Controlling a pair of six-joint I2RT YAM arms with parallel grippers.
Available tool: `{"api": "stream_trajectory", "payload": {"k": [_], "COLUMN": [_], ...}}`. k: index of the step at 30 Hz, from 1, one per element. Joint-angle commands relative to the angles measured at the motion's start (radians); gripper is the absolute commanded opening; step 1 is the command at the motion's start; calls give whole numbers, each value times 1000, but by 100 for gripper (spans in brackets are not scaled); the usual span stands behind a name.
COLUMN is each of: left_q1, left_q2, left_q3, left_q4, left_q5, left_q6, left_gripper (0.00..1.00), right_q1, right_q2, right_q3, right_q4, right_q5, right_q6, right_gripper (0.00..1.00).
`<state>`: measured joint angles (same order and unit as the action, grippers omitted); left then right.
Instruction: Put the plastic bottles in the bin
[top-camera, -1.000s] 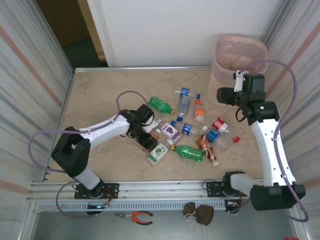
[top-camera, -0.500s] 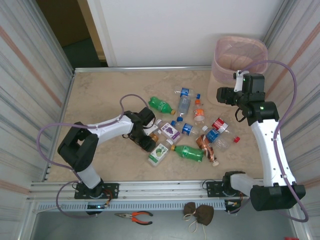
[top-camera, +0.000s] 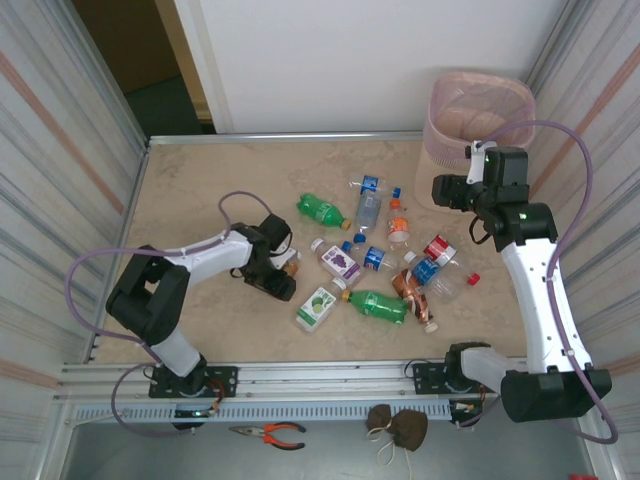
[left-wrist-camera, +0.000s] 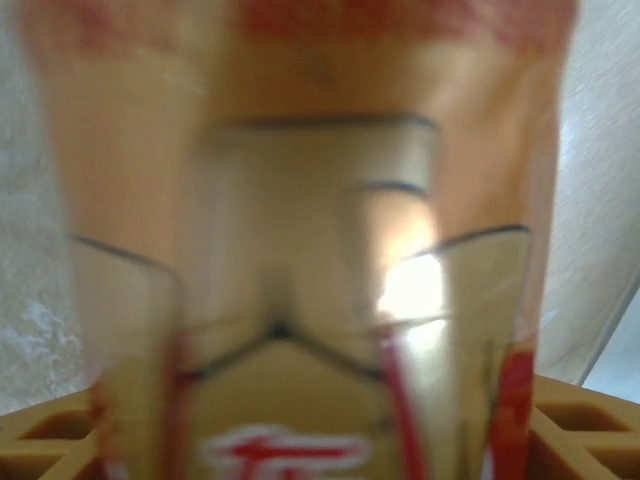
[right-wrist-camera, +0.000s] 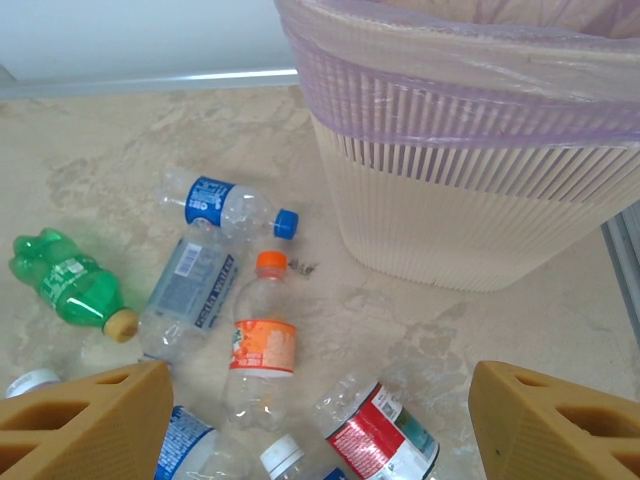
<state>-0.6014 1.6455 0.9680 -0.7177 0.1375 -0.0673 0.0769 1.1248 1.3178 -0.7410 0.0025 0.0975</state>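
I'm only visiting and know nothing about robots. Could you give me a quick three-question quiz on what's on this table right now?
1. True or false: the bin stands at the far right corner of the table.
2. Which gripper has a bottle between its fingers? A) left B) right C) both
3. How many green bottles lie on the table?
Key: 1 true. 2 A: the left gripper has a brownish bottle between its fingers, while the right gripper is open. 3 two.
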Motion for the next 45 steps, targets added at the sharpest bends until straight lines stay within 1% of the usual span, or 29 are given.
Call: {"api": "stream_trajectory", "payload": {"k": [1,6,17,22,27,32,35,42,45], "left_q1": [-1,-8,-8,-9,-6,-4,-3,-4,-3], "left_q2": [3,35,50,20,-55,-170,-254,-465,-525], "left_q3": [-11,1,5,7,24,28,16,-38,-53], "left_q4": [4,-4,-12,-8,5,88,179,475,612], "left_q5": [25,14,10,19,35,136,228,418,496], "left_q6": [-17,-16,-17,-22,-28,-17,-21,-62,-94], "left_gripper": [72,73,63,61,60,60,60,59,59], "right_q1": [10,11,14,20,30,46,63,122,159], "right_q2": [-19,-17,-23,-30,-48,-82,-114,-173,-177], "right_q3": [-14,-25,-33,-26,-28,-52,-78,-121,-118], "right_q4": [5,8,11,12,39,109,178,357,425], "right_q5": [-7,-8,-12,-23,-87,-215,-292,-473,-557], "right_q6": [25,28,33,40,70,105,132,212,232], "right_gripper": [76,77,76,76,76,76,77,77,78]}}
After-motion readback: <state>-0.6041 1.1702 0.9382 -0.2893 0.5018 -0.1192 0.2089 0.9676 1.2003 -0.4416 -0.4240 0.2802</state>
